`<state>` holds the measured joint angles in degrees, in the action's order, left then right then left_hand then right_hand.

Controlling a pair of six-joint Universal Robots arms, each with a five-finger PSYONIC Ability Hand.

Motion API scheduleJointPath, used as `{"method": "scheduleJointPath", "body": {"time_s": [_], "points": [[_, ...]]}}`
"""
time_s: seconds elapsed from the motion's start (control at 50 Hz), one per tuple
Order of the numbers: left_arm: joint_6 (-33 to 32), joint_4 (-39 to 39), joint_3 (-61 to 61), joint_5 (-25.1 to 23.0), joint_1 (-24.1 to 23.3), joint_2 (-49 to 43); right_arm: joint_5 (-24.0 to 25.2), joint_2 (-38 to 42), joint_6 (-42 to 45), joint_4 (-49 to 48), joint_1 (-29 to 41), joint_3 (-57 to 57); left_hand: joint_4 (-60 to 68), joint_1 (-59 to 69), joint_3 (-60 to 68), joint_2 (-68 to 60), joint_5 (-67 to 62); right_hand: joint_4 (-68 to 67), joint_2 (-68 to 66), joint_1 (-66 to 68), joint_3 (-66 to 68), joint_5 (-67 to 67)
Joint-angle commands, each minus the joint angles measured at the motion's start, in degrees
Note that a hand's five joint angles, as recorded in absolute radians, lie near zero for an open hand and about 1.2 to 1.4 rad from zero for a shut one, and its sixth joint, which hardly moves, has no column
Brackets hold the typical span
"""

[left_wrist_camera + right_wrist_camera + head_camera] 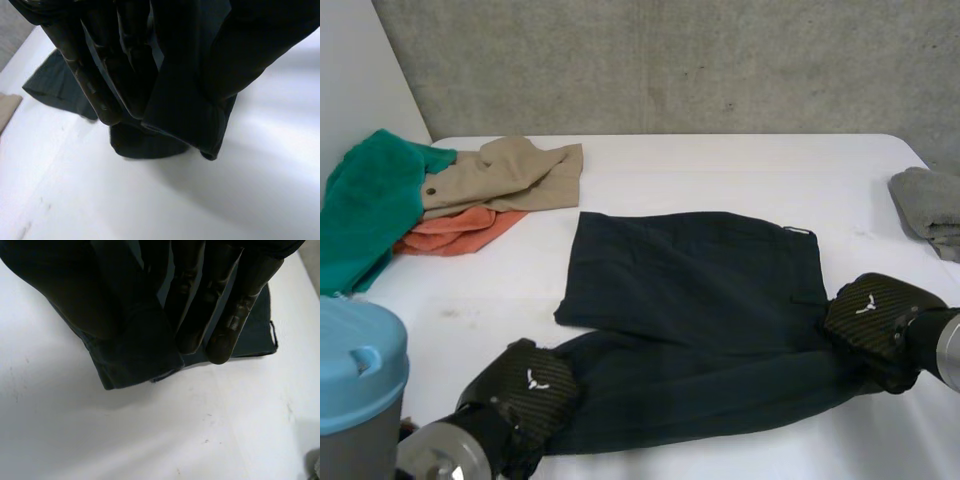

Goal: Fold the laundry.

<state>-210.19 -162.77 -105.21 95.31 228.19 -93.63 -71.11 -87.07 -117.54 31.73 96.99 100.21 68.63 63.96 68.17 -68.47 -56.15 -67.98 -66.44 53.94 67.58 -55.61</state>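
A pair of dark trousers (695,290) lies spread across the middle of the white table (720,170), with one leg flat and the nearer leg raised along the front edge. The left hand (530,385) has the hem end of that near leg: in its wrist view the nearly straight fingers (95,95) press the cloth against the thumb, and the hem hangs clear of the table. The right hand (870,310) grips the waist end the same way, with cloth clamped between its fingers (235,320) and thumb. Holding both ends likely keeps the leg taut so it can be carried over the far leg in one even fold. A green cloth (365,210), a tan garment (500,170) and an orange cloth (455,230) wait heaped at the far left corner. A grey towel (930,205) sits well apart at the right edge.
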Motion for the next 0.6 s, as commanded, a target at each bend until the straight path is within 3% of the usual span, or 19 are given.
{"method": "scheduleJointPath", "body": {"time_s": [0.02, 0.2, 0.36, 0.52, 0.6], "points": [[-0.93, -14.57, 7.63, 0.23, 1.99, -9.36, -3.23, 11.55, -4.36, -7.46, 5.83, -6.6, 11.37, 16.04, 11.83, -11.53, -13.85, -12.02, -13.56, 26.06, 12.42, -14.39], [-1.1, -28.3, 23.54, 0.49, 3.84, -24.57, -13.43, 25.78, -7.27, -20.19, 12.78, -21.53, 11.37, 16.04, 11.83, -11.53, -13.85, -12.02, -13.56, 26.06, 12.42, -14.39], [-8.9, -34.01, 39.53, 0.75, 6.21, -40.64, -14.23, 38.44, -7.0, -29.68, 13.14, -34.1, 11.37, 16.04, 11.83, -11.53, -13.85, -12.02, -13.56, 26.06, 12.42, -14.39], [-17.62, -42.17, 47.45, 2.51, 8.32, -49.88, -14.93, 48.82, -6.48, -40.49, 13.05, -42.63, 11.37, 16.04, 11.83, -11.53, -13.85, -12.02, -13.56, 26.06, 12.42, -14.39], [-17.8, -45.87, 48.69, 2.08, 9.38, -51.47, -14.76, 52.34, -5.86, -44.28, 13.14, -45.19, 11.37, 16.04, 11.83, -11.53, -13.85, -12.02, -13.56, 26.06, 12.42, -14.39]]}}
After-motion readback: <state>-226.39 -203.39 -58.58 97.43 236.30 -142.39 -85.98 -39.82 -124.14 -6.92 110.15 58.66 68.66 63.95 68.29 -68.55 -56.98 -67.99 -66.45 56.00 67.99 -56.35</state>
